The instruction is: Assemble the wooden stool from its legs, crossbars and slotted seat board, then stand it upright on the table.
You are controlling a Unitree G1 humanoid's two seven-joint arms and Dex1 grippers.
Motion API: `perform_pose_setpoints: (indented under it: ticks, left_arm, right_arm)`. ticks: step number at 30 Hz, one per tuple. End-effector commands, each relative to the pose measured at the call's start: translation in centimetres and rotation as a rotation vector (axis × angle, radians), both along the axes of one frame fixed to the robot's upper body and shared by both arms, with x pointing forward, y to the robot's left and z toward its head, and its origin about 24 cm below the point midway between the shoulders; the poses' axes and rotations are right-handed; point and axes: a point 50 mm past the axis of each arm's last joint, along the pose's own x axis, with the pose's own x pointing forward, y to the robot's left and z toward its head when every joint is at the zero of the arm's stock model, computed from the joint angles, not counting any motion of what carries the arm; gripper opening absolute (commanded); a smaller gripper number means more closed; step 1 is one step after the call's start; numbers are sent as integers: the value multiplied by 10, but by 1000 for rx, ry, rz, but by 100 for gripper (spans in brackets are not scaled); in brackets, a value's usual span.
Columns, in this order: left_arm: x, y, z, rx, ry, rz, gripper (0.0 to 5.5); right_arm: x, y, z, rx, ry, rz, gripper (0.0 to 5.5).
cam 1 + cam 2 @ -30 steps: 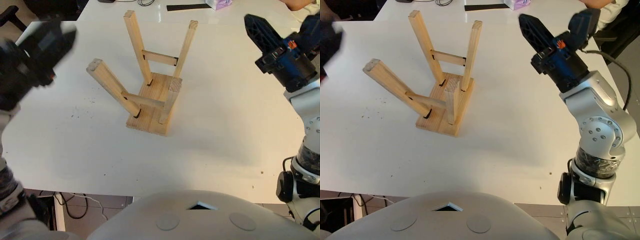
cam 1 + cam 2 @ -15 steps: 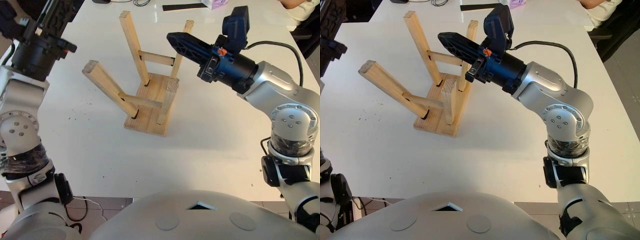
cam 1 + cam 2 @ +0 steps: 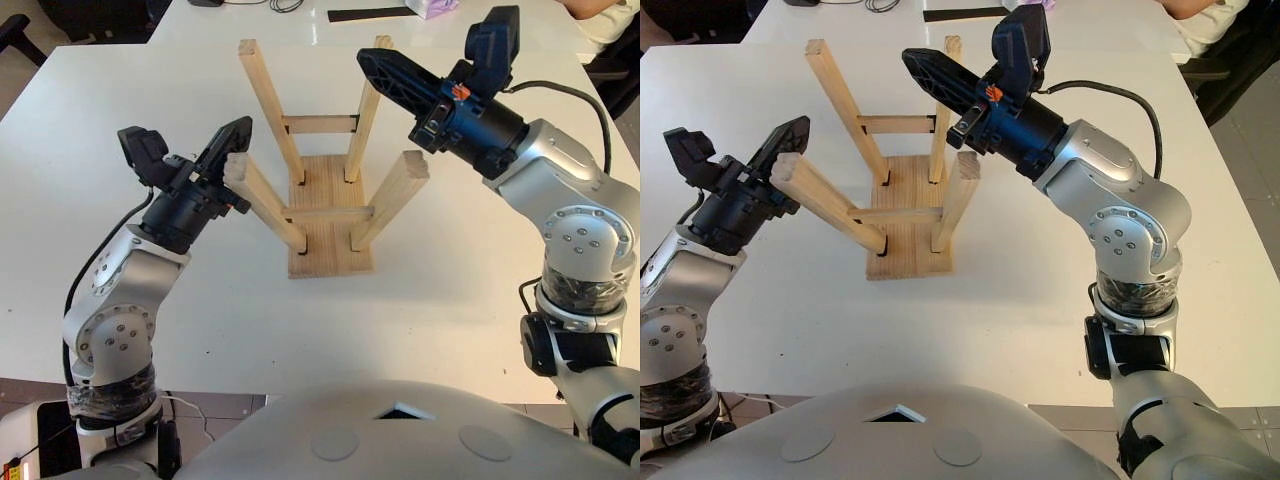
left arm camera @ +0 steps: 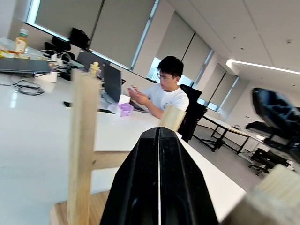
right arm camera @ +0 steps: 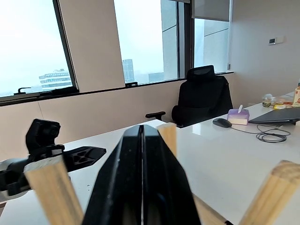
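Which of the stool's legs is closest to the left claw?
The front-left leg, the one leaning outward; its top end sits right beside the left claw.

Flat black rectangular strip [image 3: 375,14]: top centre of the frame.
Lilac tissue box [image 3: 437,7]: top edge, just right of the strip.
Black cables [image 3: 292,6]: top edge, left of the strip.
Black high-backed office chair [image 5: 204,93]: standing before tall glass windows [image 5: 145,37].

Stool [image 3: 322,185] on table [image 3: 450,290] centre, left jaws at its left, right jaws behind-right

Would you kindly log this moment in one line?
stool: upside down on table | left tool: shut, beside leg | right tool: shut
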Motion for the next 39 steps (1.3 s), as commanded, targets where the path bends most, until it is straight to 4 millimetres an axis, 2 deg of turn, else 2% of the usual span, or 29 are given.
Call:
perform_pose_setpoints:
  ticks: [1, 2, 4, 6, 8, 10, 12, 14, 18, 20, 22, 24, 26, 28, 29, 30, 32, 36, 39]
  left_arm:
    - [5, 18, 7, 69, -23, 79, 1]
    - [7, 25, 15, 72, -55, 102, 1]
    - [9, 31, 49, 31, -185, 109, 1]
    - [5, 21, 87, -38, -330, 38, 1]
    - [-5, 4, 116, -101, -435, -74, 1]
    - [-15, -10, 132, -198, -474, -175, 1]
    - [-18, -20, 138, -277, -443, -227, 1]
    - [-18, -30, 140, -291, -413, -267, 1]
    - [-14, -39, 140, -282, -371, -297, 1]
    - [-9, -42, 134, -259, -328, -296, 1]
    - [-3, -42, 124, -217, -281, -279, 1]
    - [3, -40, 107, -188, -200, -241, 1]
    - [11, -37, 76, -123, -58, -185, 1]
    - [12, -35, 34, -26, 116, -132, 1]
    - [10, -34, 18, 17, 178, -120, 1]
    - [8, -34, 9, 39, 208, -118, 1]
    - [5, -37, 9, 35, 189, -138, 1]
    - [13, -32, 32, 9, 63, -116, 1]
    - [13, -24, 74, -77, -129, -95, 1]
  right_arm:
    - [1, -2, 7, -8, -31, -5, 0]
    - [1, -5, 9, 1, -36, -6, 0]
    - [0, -18, 22, 74, -57, 2, 0]
    - [-7, -30, 42, 166, -99, 39, 0]
    - [-16, -39, 56, 235, -121, 104, 0]
    - [-25, -39, 58, 244, -110, 185, 0]
    - [-28, -34, 51, 196, -81, 213, 0]
    - [-25, -25, 44, 176, -47, 206, 0]
    - [-27, -11, 59, 282, -67, 264, 0]
    - [-27, -7, 63, 301, -71, 274, 0]
    - [-25, -1, 56, 284, -50, 277, 0]
    - [-24, 4, 33, 211, 9, 264, 0]
    - [-22, 5, -6, 84, 105, 212, 0]
    - [-23, 3, -49, -79, 188, 147, 0]
    - [-25, 2, -59, -104, 204, 134, 0]
    - [-27, 2, -61, -92, 202, 129, 0]
    - [-27, 2, -47, -9, 157, 131, 0]
    - [-19, 0, -16, 96, 72, 138, 0]
    - [-16, -6, 19, 215, -10, 147, 0]
